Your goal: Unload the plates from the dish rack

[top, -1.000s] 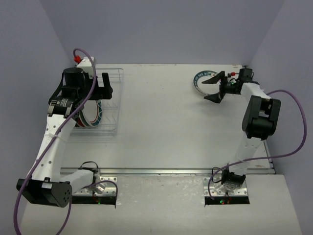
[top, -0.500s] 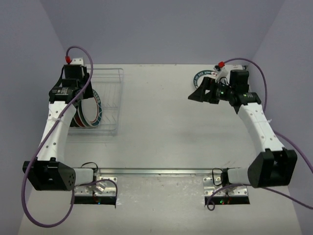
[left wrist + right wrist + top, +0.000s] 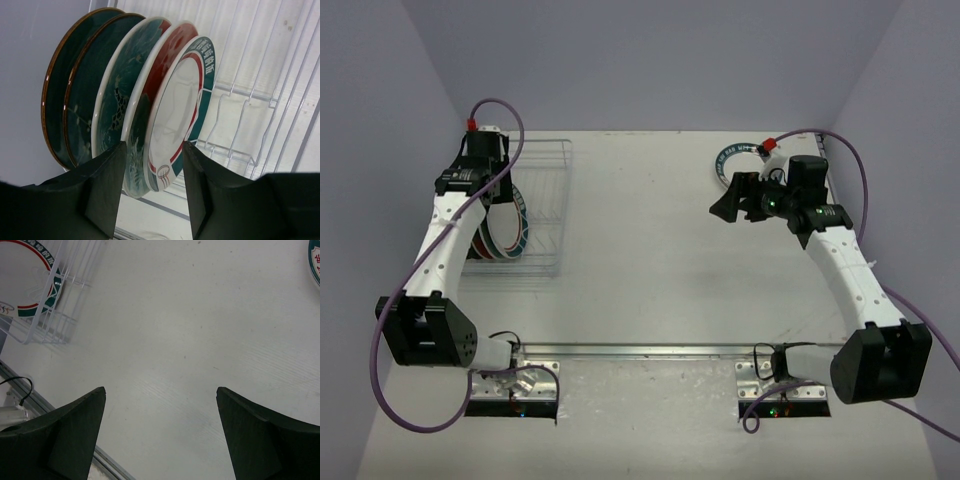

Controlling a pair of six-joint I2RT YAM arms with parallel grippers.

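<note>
Several plates stand on edge in the dish rack (image 3: 250, 125). The front plate (image 3: 177, 110) is white with a red line and a teal band. Behind it stand a red-rimmed plate (image 3: 170, 55), a green patterned plate (image 3: 120, 95) and two dark ones. My left gripper (image 3: 154, 150) has its jaws drawn in on the lower rims of the two front plates, but the fingers don't grip a rim yet. From above, my left gripper (image 3: 497, 192) hangs over the rack (image 3: 548, 200). My right gripper (image 3: 730, 200) is open above bare table, near a plate (image 3: 728, 160) lying flat.
The rack sits at the table's left side next to the left wall. The right wrist view catches the rack's corner (image 3: 50, 325) with a plate (image 3: 30, 285) in it. A metal rail (image 3: 650, 350) runs along the near edge between the arm bases.
My left jaws have narrowed from wide open onto the front plates in the rack. My right arm has turned beside the flat plate and now faces the table's middle.
</note>
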